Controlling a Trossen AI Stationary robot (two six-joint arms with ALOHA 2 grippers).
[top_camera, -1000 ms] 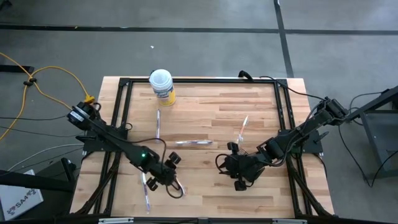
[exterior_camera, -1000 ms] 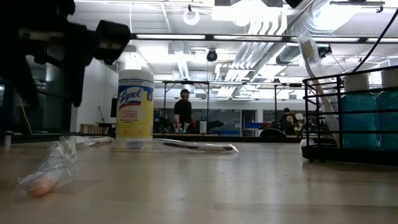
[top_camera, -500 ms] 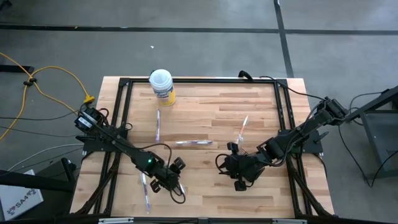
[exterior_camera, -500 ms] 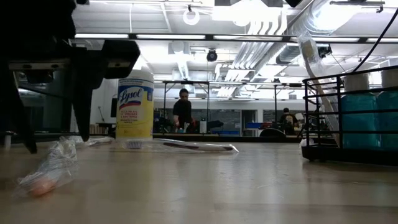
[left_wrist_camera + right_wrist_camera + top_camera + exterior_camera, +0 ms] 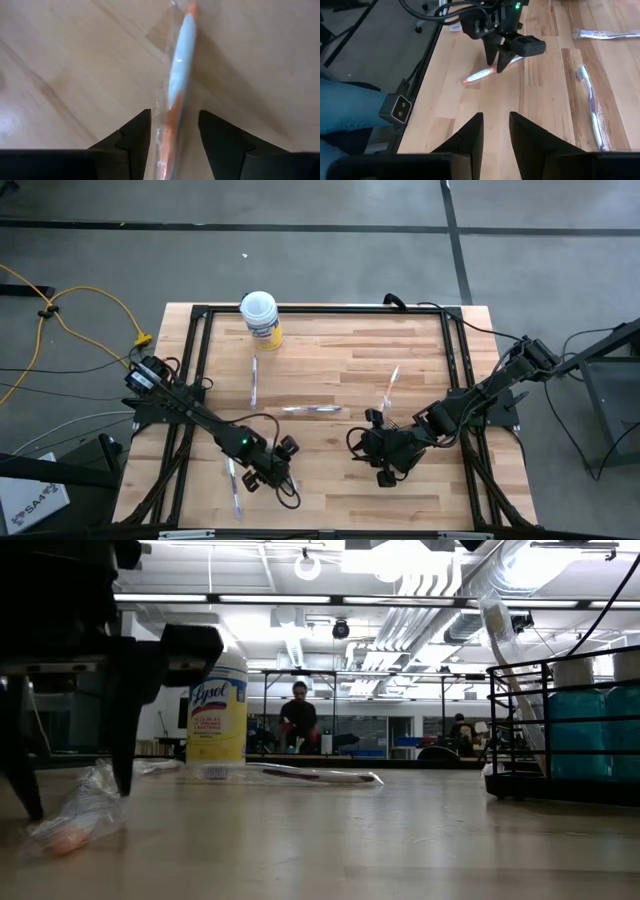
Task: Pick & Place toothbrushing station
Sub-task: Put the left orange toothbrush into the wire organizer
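The yellow can said "Lysol". The open left gripper sat around a bagged toothbrush. The right gripper held nothing, fingers apart.

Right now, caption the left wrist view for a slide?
Open left gripper straddling a clear-wrapped orange-and-white toothbrush on the wooden table.

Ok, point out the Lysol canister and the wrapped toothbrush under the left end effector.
Lysol canister [image 5: 217,710], low view, on its yellow label.
Wrapped toothbrush [image 5: 181,60], left wrist view, on its pale handle.
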